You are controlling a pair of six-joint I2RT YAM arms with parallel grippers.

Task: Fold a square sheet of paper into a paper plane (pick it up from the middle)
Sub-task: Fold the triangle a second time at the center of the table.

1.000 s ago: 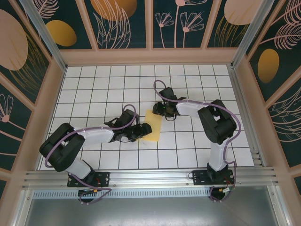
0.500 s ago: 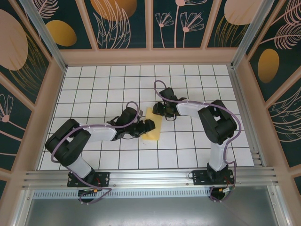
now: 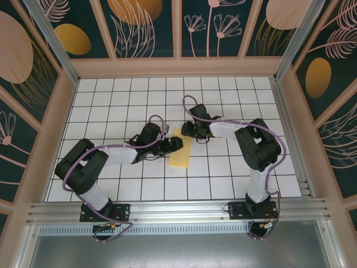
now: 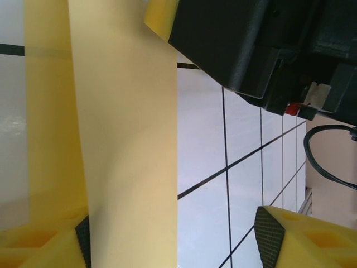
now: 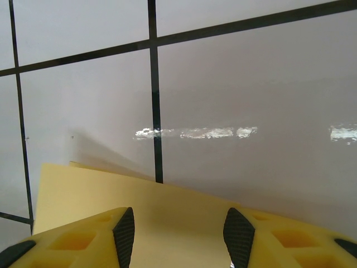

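1. Since a second ago my left gripper has slid toward the far side along the left edge of the paper, while my right gripper has kept its place at the far end
2. The square sheet of paper lies as a folded yellow strip near the middle of the table, its long side running near to far, with both my grippers at its far half
3. My left jaws are spread wide: in my left wrist view a raised flap of the paper leans against one pad, and the other pad stands well apart from it over bare tile
4. My right jaws stand apart too, with flat paper showing in the gap between the pads; nothing is pinched
5. The strip's right and near edges lie free, with bare tiles around them and the walls well away; the tight spot is its far-left corner, where my two grippers sit just beside each other
6. My left fingers cover part of the left edge from above, and my right gripper covers the far end
7. A black housing cuts off the flap's far end in my left wrist view
8. I cannot tell whether my right fingertips press on the paper, and the creases are hard to make out from above
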